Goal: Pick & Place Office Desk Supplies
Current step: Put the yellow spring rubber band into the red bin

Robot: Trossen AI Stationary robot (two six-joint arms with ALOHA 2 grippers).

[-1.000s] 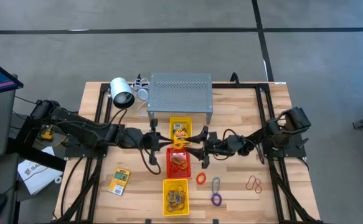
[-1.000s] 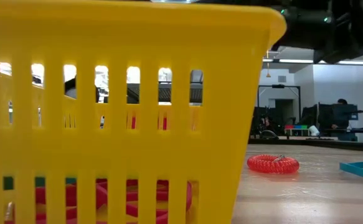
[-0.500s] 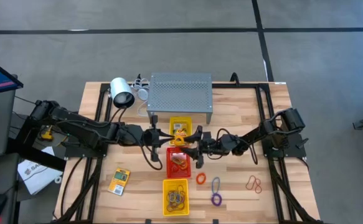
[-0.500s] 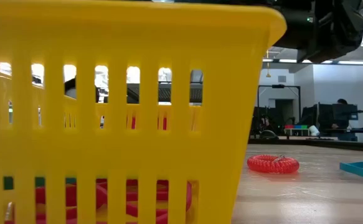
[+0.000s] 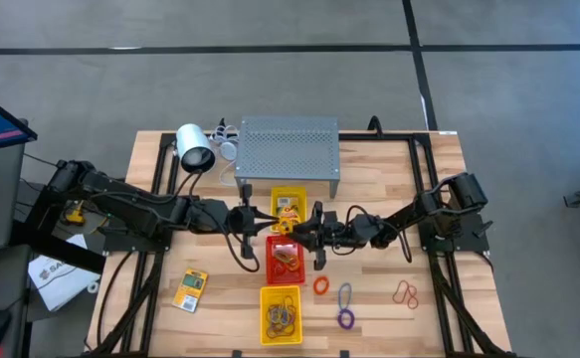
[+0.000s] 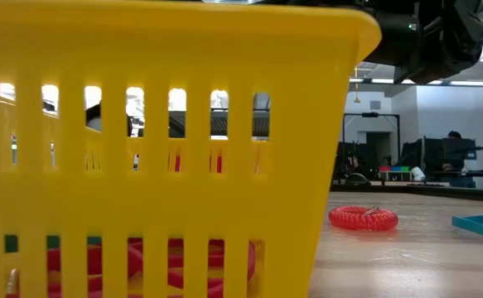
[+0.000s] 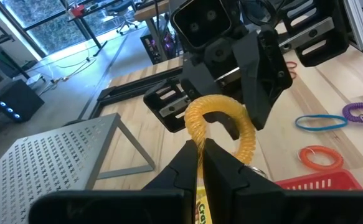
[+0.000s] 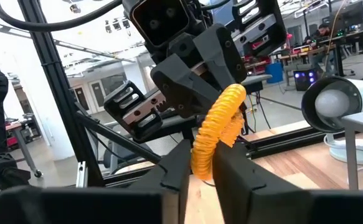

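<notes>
Two grippers meet above the trays at table centre: the left gripper (image 5: 253, 221), from nine o'clock, is clamped on a yellow coil ring (image 7: 221, 121); the right gripper (image 5: 307, 235), from three o'clock, pinches the same ring. A handover, I judge; next, the left must let go.

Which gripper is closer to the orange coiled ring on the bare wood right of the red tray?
Right. The right gripper sits above the red plastic tray, up-left of the orange coiled ring. The left gripper is farther left, across the tray.
</notes>
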